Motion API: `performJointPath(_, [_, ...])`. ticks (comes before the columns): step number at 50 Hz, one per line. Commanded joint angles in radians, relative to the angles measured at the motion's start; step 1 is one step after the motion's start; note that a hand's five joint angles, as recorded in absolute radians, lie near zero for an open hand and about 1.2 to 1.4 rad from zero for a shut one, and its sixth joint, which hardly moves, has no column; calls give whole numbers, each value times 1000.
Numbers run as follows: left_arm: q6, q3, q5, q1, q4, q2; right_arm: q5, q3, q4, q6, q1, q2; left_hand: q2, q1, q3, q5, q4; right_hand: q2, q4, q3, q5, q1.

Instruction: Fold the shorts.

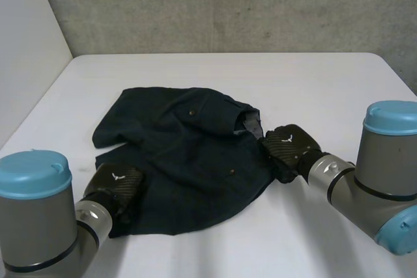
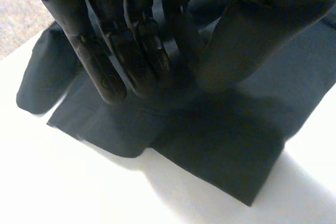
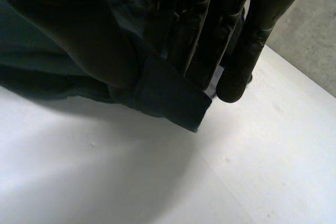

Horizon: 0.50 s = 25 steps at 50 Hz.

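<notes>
Between fingers (image 3: 252, 45) of right hand (image 1: 290, 144), shorts (image 1: 189, 161) waistband

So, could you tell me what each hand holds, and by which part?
The right hand pinches the shorts' edge by the waist opening. The left hand is on a near corner; its grip cannot be told.

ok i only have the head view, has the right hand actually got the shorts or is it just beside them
observer: got them, the right hand pinches a waistband end of the shorts between thumb and fingers
operator: all fingers on cloth
observer: no, one fingertip hangs past the edge over bare table
operator: and the left
observer: the left hand lies on flat cloth, one layer overlapping another just ahead of it
</notes>
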Motion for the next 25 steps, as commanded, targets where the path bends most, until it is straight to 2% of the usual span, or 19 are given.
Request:
performJointPath(1, [3, -53, 1, 2, -23, 81, 3, 2, 10, -7, 18, -8, -453, -417, -450, -432, -462, 223, 209, 215, 246, 436])
performJointPath(11, [0, -159, 58, 5, -24, 139, 3, 8, 9, -11, 16, 13, -476, -441, -474, -456, -485, 223, 209, 215, 246, 436])
performJointPath(25, [6, -108, 61, 36, 22, 20, 1, 19, 10, -13, 18, 13, -479, -444, -477, -459, -488, 223, 209, 215, 246, 436])
